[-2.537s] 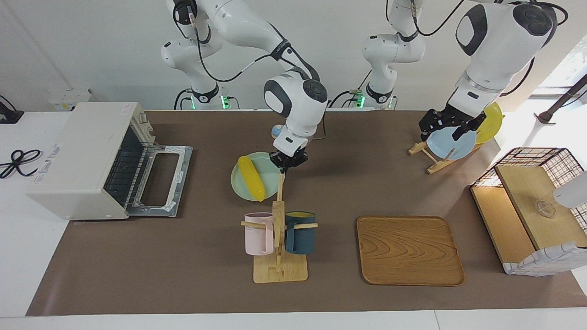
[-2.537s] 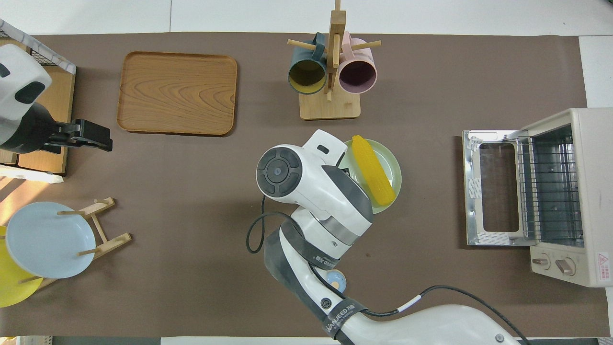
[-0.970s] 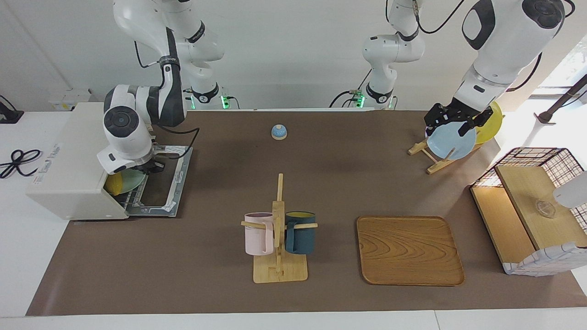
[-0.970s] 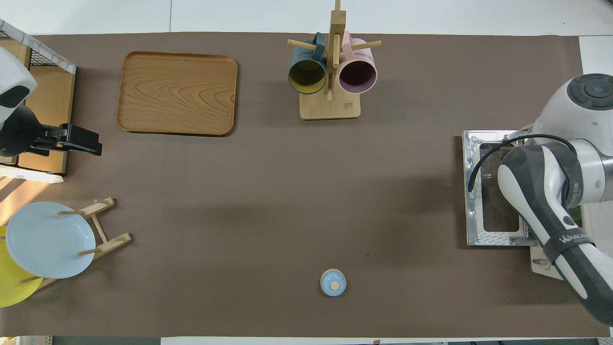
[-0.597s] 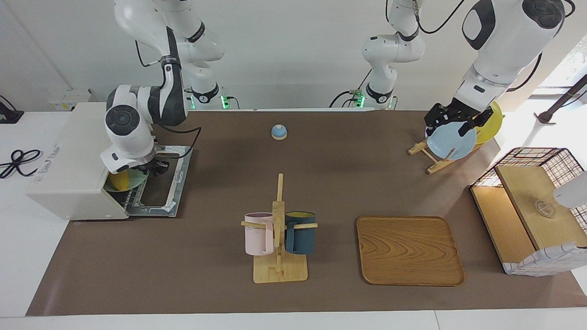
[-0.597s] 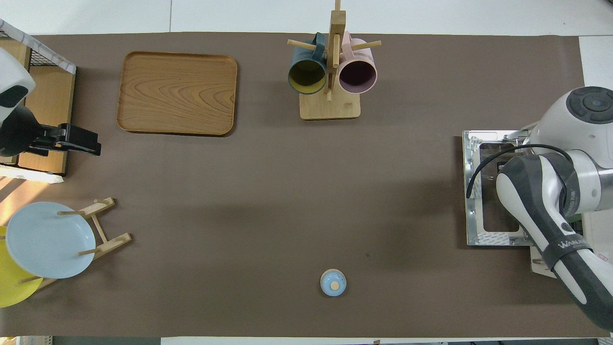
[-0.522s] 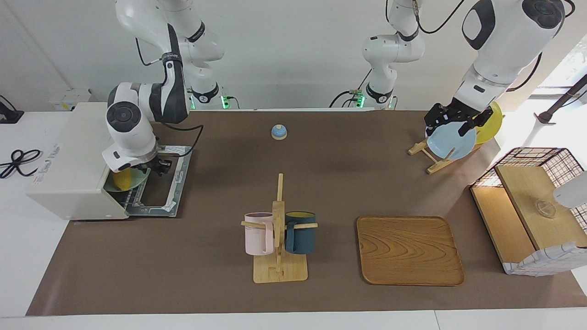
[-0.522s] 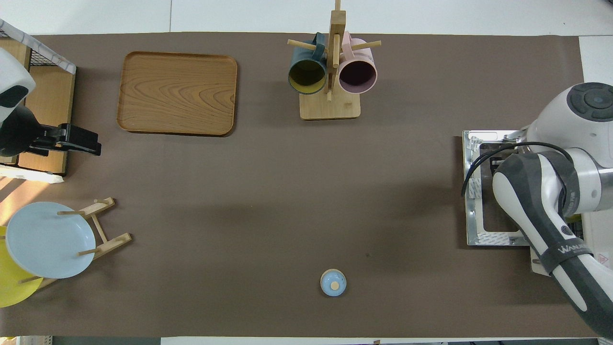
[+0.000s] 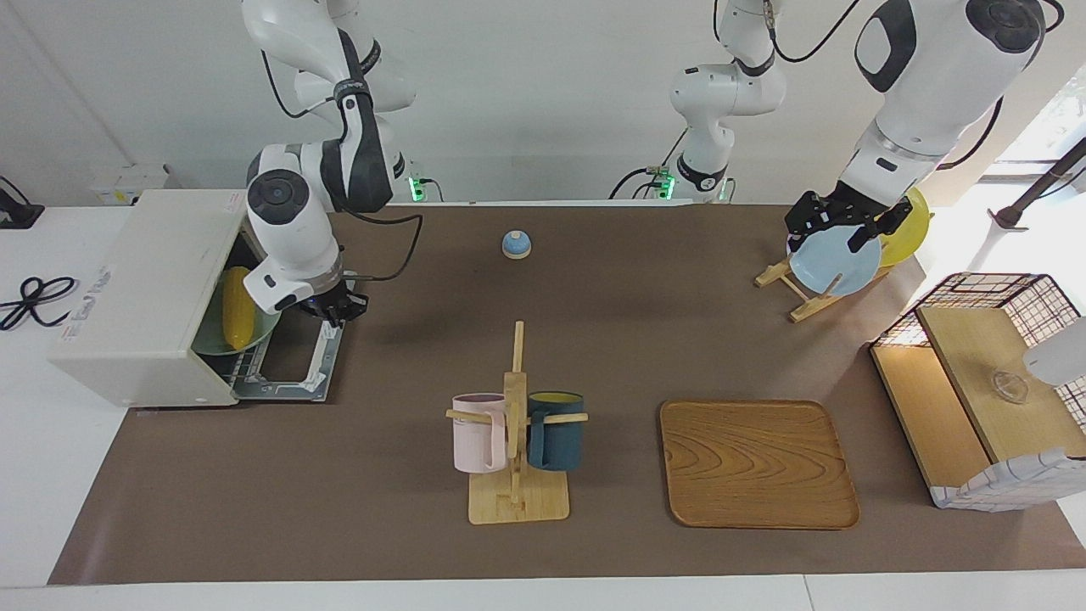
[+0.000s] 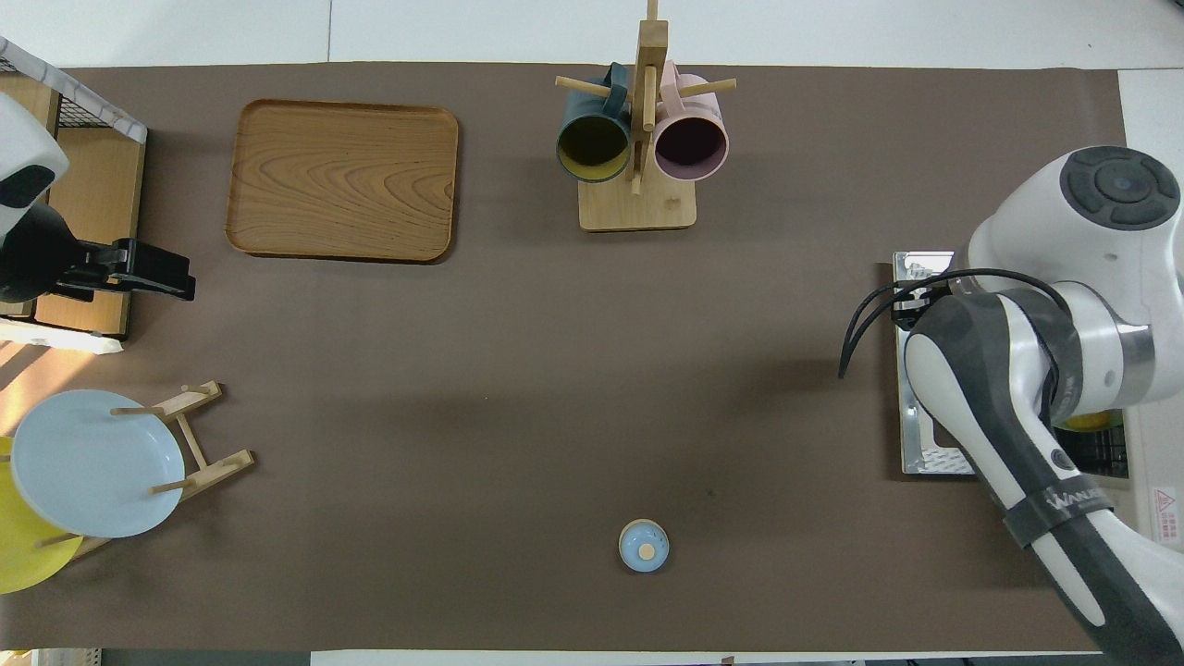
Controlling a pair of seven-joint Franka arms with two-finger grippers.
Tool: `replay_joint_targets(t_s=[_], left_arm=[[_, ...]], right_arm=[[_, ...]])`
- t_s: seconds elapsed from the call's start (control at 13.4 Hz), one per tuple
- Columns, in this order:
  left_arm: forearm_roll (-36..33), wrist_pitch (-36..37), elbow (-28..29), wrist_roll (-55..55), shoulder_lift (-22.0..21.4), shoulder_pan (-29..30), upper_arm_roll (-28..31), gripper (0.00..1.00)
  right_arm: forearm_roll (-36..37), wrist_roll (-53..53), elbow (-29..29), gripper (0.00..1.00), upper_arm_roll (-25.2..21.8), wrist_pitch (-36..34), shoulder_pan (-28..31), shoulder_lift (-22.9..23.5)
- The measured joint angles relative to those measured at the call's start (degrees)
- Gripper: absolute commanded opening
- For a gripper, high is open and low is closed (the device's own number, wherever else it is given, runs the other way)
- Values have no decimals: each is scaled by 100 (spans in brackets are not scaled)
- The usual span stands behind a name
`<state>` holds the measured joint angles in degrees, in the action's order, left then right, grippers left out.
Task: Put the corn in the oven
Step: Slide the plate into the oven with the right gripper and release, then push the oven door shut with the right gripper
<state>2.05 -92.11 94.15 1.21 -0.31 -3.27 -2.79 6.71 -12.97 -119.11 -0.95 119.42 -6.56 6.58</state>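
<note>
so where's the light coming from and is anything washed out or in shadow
Facing view: bright daylight enters at the left arm's end, washing out the tabletop beside the plate rack and lighting part of the basket box; the oven interior is dim. Overhead view: a sunlit patch lies beside the blue plate, and soft arm shadows fall on the brown mat.
</note>
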Motion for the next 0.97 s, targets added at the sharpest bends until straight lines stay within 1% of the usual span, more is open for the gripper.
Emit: replay_joint_targets(t_s=[0.07,0.22,0.37,0.52,0.67,0.97], left_arm=[[0,0,0,0,0,0,0,100],[0,0,0,0,0,0,0,100],[0,0,0,0,0,0,0,100],[0,0,0,0,0,0,0,100],[0,0,0,0,0,0,0,100],[0,0,0,0,0,0,0,100]], right_arm=[[0,-35,-251,0,0,347,-4,46],[0,-40,-553,0,-26,780,40,230],[0,-40,-621,0,-37,944,94,418],[10,-40,-615,0,-48,942,102,480],[300,-37,-525,0,-26,728,81,476],[936,-45,175,0,90,-554,-28,467]])
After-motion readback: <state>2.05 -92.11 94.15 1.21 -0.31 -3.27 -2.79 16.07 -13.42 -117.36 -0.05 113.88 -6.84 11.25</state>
